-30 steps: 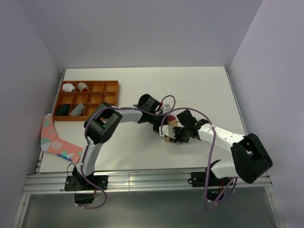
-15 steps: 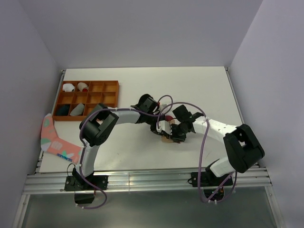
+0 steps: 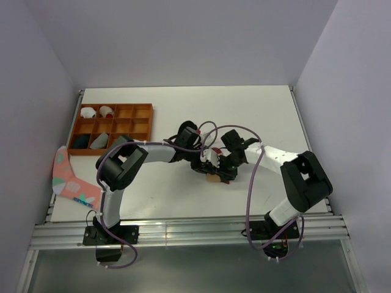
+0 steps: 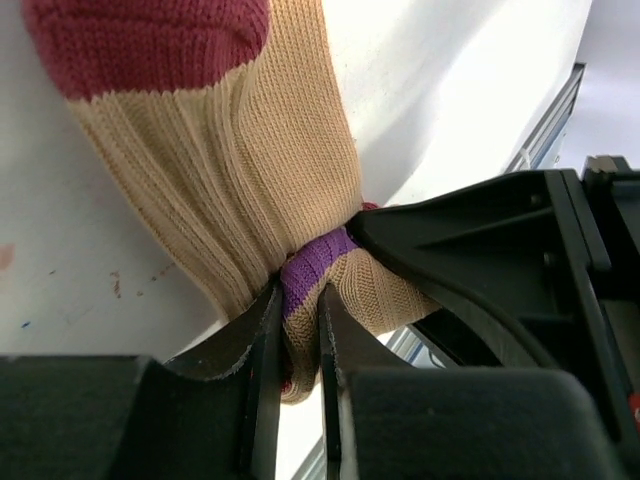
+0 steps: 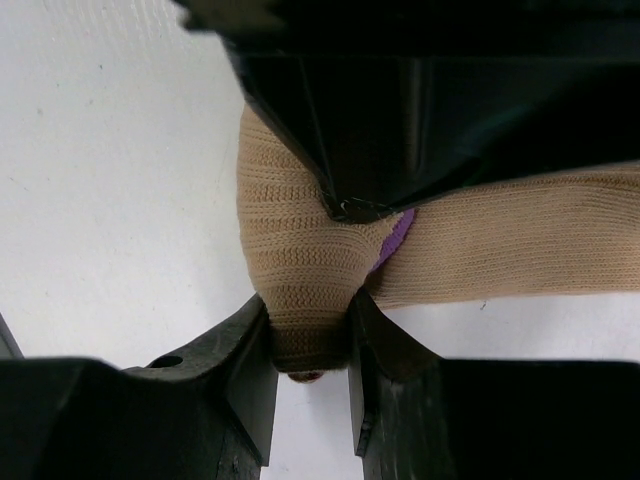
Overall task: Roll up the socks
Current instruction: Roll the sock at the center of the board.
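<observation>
White table (image 3: pixel 263 110), pale lilac walls (image 3: pixel 183 36), left gripper (image 4: pixel 298 305) and right gripper (image 5: pixel 308 325) both clamped on tan sock (image 4: pixel 230 170)

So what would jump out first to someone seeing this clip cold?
In the middle of the scene the left hand and right hand crowd together, each pinching the same bunched tan sock. At the far left sit an orange tray and a pink sock.
</observation>
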`<state>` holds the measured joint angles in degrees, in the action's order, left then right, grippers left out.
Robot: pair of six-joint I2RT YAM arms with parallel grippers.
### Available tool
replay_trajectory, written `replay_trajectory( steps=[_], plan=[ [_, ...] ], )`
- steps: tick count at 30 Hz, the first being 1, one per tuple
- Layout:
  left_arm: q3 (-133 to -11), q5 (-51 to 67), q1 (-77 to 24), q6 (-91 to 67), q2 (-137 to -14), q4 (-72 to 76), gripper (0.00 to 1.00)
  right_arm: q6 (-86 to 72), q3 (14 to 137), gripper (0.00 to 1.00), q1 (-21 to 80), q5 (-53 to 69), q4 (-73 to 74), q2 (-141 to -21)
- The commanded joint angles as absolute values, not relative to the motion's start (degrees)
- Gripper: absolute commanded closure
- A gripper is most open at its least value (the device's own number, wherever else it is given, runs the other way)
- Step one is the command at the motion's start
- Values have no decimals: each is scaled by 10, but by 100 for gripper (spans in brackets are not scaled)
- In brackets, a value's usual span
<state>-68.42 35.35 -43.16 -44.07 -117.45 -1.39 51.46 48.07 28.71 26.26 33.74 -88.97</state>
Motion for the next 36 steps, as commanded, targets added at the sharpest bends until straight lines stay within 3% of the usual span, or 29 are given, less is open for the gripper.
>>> replay_trajectory(
  steps=[1,15,26,36],
  plan=[
    [-640,253,-414,-435,-1167,23,80,494,475,93,281,265,350,-923],
    [-556,260,-398,-453,-1089,164,63,488,535,95,265,294,426,-965],
    [-520,228,-396,-430,-1054,184,62,490,568,95,254,315,476,-1003],
    [-434,211,-396,-396,-1000,251,61,490,672,96,239,348,583,-1089]
  ],
)
